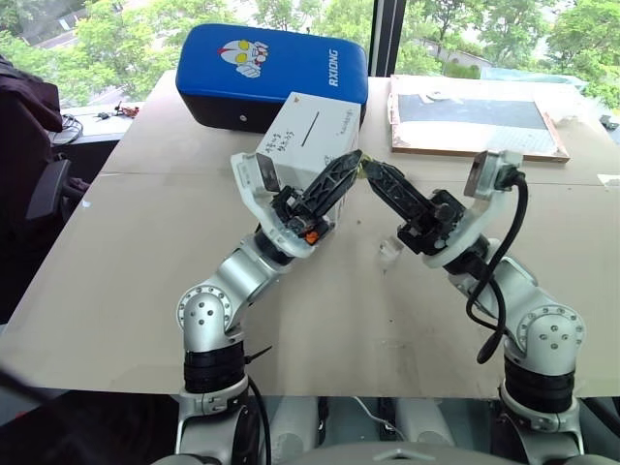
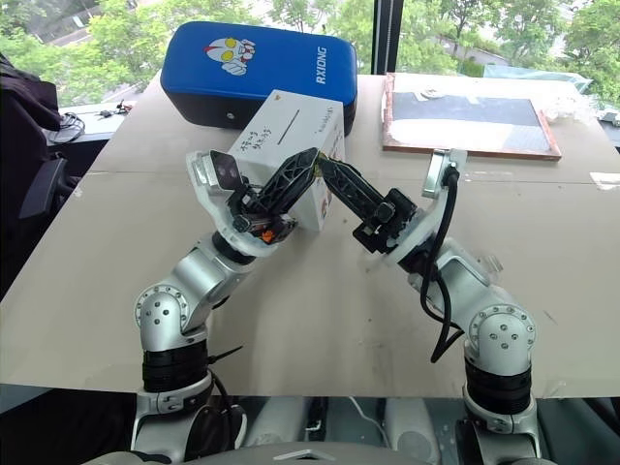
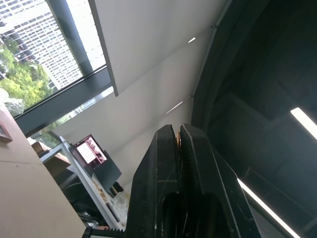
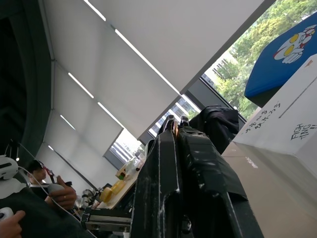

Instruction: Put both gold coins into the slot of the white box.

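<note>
Left gripper (image 1: 355,161): raised mid-frame over the tabletop (image 1: 145,262), fingers pressed together, tips angled up and toward the centre; in the left wrist view a faint gold sliver shows between the tips, too small to call for sure.
White box (image 1: 310,145): sitting just behind the two raised arms, upper centre of the frame, handwriting on its top face.
Slot (image 1: 309,129): thin dark line across the box top, in plain sight, nothing in it.
Blue case (image 1: 271,68): right behind the box at the top of the frame, cartoon hero on its lid.
Gold coins: I can't pick out either one for certain; there's a yellowish glint where the two sets of tips meet.
Right gripper (image 1: 369,170): leaning in from the right, fingers together, tips meeting the left ones in front of the box.
Clear block (image 1: 389,251): small, on the tabletop under the right arm.
Framed board (image 1: 477,121): flat at upper right.
</note>
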